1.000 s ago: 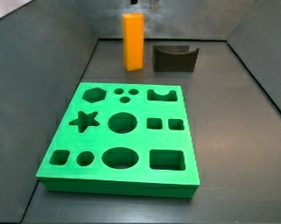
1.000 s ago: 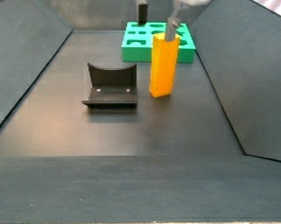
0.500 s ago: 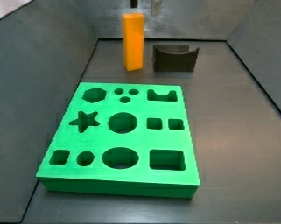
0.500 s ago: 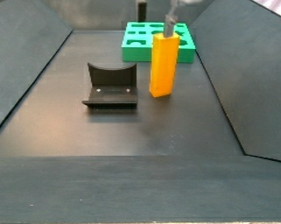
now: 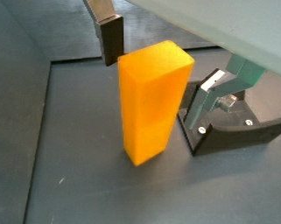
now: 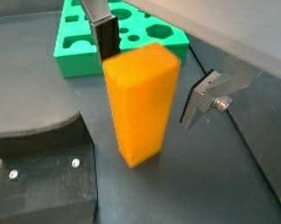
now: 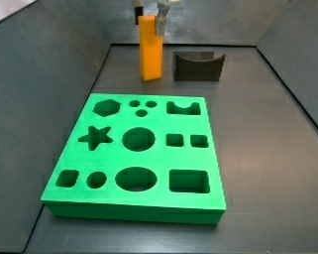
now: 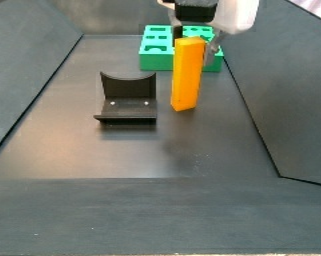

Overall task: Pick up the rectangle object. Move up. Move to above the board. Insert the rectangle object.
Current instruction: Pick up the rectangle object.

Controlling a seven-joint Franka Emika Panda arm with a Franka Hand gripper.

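Observation:
The rectangle object, a tall orange block (image 7: pixel 151 50), stands upright on the dark floor at the back, beyond the board (image 7: pixel 68 149), a thick green slab with shaped holes. My gripper (image 7: pixel 152 18) is right above the block, open, with its fingers down on either side of the block's top. In both wrist views the block (image 5: pixel 149 105) (image 6: pixel 140 101) stands between the two fingers (image 5: pixel 108 39) (image 6: pixel 208 92), with a gap on at least one side. In a side view the gripper (image 8: pixel 192 35) hangs over the block (image 8: pixel 187 75), and the board (image 8: pixel 155 50) lies behind it.
The dark fixture (image 7: pixel 198 65) stands close beside the block; it also shows in a side view (image 8: pixel 125 97) and in both wrist views (image 5: pixel 242 131) (image 6: pixel 38 175). Sloping dark walls (image 7: pixel 68 60) enclose the floor on both sides.
The gripper has come down over the block's top, so its body now shows in both side views. The block, board and fixture have not moved.

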